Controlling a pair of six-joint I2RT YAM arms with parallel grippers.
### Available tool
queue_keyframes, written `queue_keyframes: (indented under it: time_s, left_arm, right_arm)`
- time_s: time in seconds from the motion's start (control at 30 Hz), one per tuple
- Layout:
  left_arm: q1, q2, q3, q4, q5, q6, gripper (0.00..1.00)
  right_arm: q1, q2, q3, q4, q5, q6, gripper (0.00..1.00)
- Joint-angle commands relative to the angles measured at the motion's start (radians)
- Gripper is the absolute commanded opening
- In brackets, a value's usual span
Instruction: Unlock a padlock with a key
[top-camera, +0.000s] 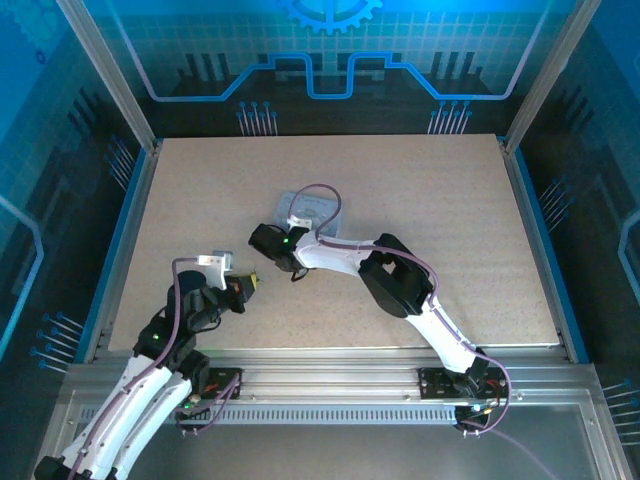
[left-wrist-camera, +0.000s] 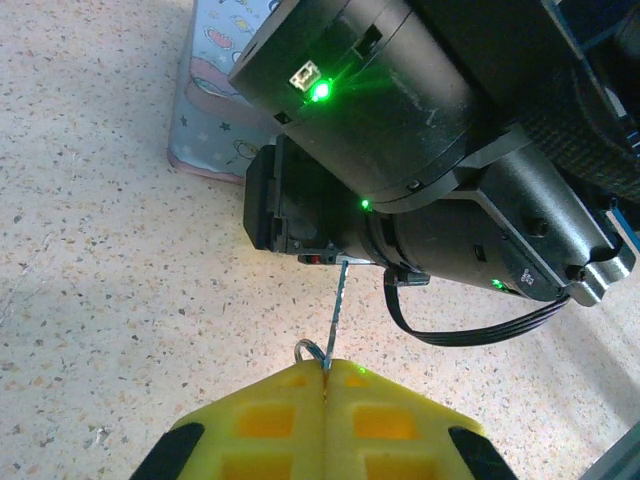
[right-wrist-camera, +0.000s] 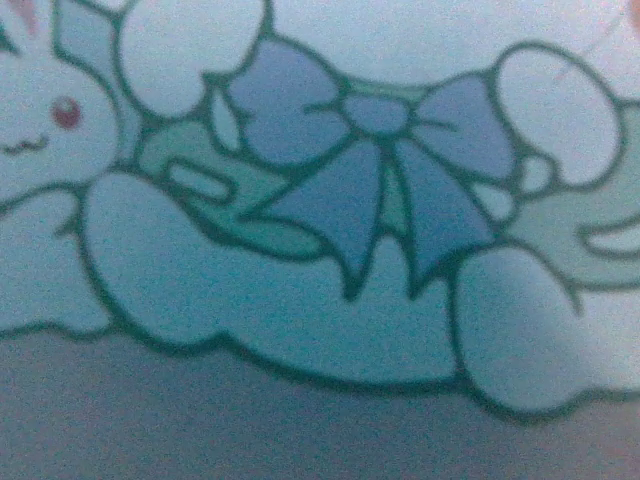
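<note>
- Here the left gripper (left-wrist-camera: 327, 372) is pinching the key (left-wrist-camera: 336, 310), with its two yellow fingers pressed fully together. Only the small ring of the key is sticking out at the left of the fingertips.
- The key is pointing straight ahead from this gripper. Its long axis is leaning a little to the right as it is going away from the fingertips.
- The tip of the key is in free air, short of a small dark piece just under the black end of the right arm. I am judging this to be the padlock (left-wrist-camera: 318, 258). It is too small and too dark to make out the keyhole.
- The right gripper (left-wrist-camera: 285, 225) is standing directly ahead of the left one, above the tabletop (left-wrist-camera: 100, 300). It is probably carrying the padlock, but its fingers are hidden, so I cannot tell how far it is open.
- In the top view the left arm is lying low and reaching forward and to the right. The right arm is bending across toward it, with the patterned tin (left-wrist-camera: 215, 110) just beyond its wrist.
- The coming move, as I am judging it, is depending on the blade staying in line with the keyhole before any turning. Such a thin blade could easily be bending or slipping aside.
</note>
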Motion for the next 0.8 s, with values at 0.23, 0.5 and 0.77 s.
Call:
queue_keyframes:
  time_s: [0.23, 0.5, 0.77]
  left_arm:
    - [0.005, -0.006, -0.046, 0.065, 0.022, 0.025, 0.0]
    - [0.005, 0.097, -0.097, 0.211, 0.14, 0.056, 0.0]
    - [0.005, 0.191, -0.09, 0.286, 0.161, 0.079, 0.0]
  right_arm:
    - [-0.049, 0.048, 0.049, -0.024, 0.028, -0.07, 0.17]
    - [-0.096, -0.12, -0.069, 0.026, -0.174, -0.207, 0.04]
    - [-0.137, -0.257, -0.149, 0.003, -0.361, -0.282, 0.02]
